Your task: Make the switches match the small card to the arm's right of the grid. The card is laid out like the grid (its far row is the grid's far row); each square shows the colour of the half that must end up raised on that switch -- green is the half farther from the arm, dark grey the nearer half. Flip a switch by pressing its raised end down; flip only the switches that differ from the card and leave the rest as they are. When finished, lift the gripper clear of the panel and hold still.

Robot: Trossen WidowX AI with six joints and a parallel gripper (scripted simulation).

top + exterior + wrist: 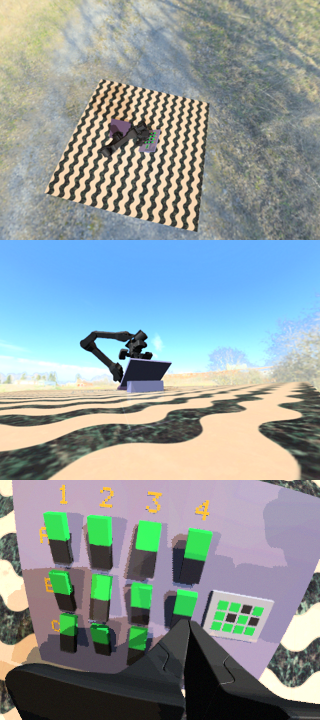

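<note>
Three columns of switches stand to the left of your gripper point(143, 134) point(136, 355) point(189, 623) in the wrist view, on the tilted panel point(142, 149) point(147, 369) point(240, 555); among them, A3 point(149, 536) and B2 point(101, 587) are the ones the card wants dark-raised, though you can't be sure of every tilt from here. Next, in the fourth column, B4 point(186, 603) lies just beyond your fingertips, farther from the arm, its long axis running near to far. Your fingers are fully closed with nothing between them, and you can't tell whether they touch the switch. To their right sits the card point(147, 146) point(241, 616), whose B4 square is dark grey. If B4 is your target and its green half is up, you likely need to carry the tips farther out, over that green half, before pressing; coming down where they point now risks the wrong end.
</note>
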